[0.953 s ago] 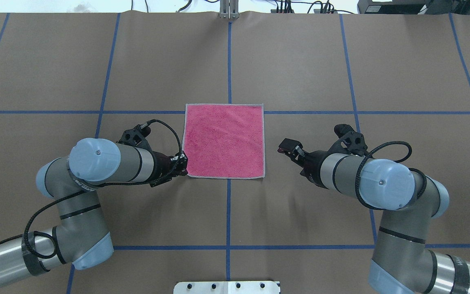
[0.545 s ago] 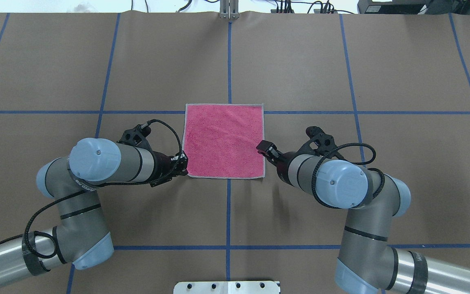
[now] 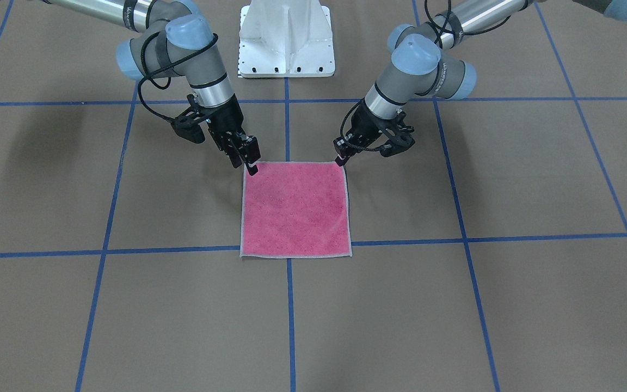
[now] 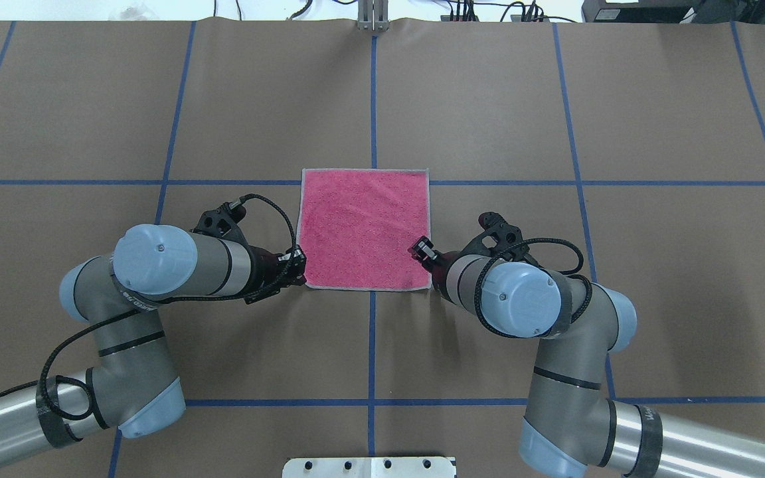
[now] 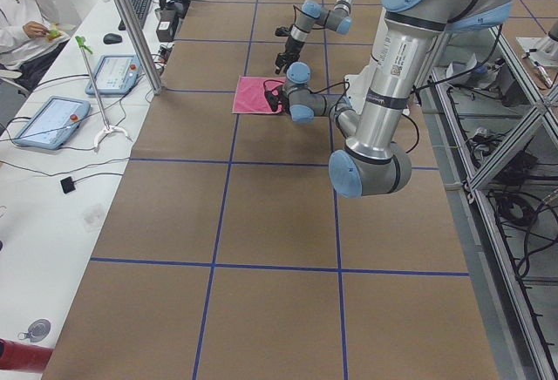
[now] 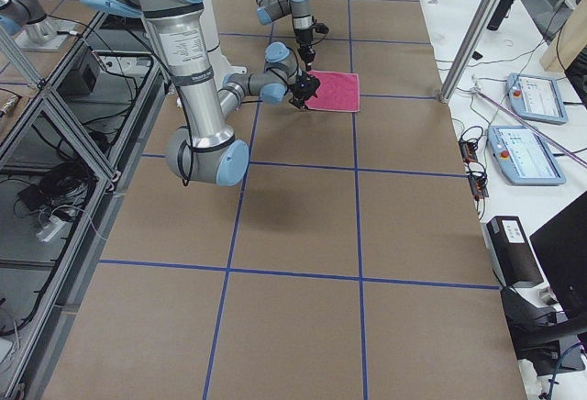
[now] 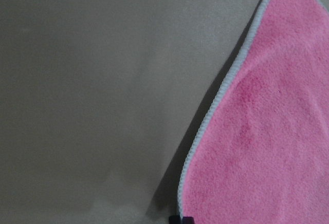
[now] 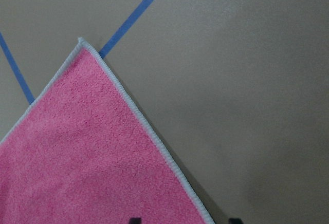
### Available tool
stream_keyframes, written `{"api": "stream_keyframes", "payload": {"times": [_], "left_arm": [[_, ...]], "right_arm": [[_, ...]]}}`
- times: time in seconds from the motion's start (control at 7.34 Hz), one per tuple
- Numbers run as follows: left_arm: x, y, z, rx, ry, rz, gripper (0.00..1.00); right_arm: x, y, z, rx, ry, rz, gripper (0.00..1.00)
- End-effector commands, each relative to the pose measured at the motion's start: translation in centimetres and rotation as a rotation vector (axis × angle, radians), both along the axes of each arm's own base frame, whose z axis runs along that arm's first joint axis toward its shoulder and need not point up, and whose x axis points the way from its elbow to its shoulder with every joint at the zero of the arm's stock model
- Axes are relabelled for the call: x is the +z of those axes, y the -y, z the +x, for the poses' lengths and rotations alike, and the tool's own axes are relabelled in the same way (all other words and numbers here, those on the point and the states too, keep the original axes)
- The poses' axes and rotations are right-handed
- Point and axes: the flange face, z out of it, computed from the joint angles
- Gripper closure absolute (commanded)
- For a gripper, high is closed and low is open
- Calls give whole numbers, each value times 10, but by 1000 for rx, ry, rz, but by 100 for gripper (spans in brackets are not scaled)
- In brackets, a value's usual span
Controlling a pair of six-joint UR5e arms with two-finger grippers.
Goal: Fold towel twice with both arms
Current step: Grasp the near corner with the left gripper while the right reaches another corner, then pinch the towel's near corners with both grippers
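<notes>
Pink towel (image 4: 364, 229) flat, pink face up, on brown paper (image 4: 489, 99) mid-table; left gripper (image 4: 297, 269) seemingly pinched on near left corner, edge slightly raised there; right gripper (image 4: 420, 251) jaws apart, straddling near right edge, likely for matching grip; first fold not begun.

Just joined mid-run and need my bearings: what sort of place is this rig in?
Most likely a robotics lab workcell: the paper-covered table is marked with a blue tape grid, teach pendants lie on the side bench, and an operator is beside it.
</notes>
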Motion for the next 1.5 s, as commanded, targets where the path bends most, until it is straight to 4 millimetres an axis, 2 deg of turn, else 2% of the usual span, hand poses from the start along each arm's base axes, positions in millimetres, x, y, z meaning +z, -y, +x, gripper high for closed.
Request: {"api": "stream_keyframes", "payload": {"times": [0.0,0.68,1.09,1.23,1.36], "left_arm": [[1,-1,0,0,2,1,100],[1,0,0,-1,2,1,100],[1,0,0,-1,2,1,100],[1,0,0,-1,2,1,100],[1,0,0,-1,0,2,100]], "right_arm": [[2,-5,-6,-14,-30,-13,35],[4,-17,-12,-44,-44,-67,30],[-2,-20,-16,-26,-20,-95,51],[-3,-20,-15,-25,-17,-95,63],[-2,-19,-14,-24,-18,-95,68]]}}
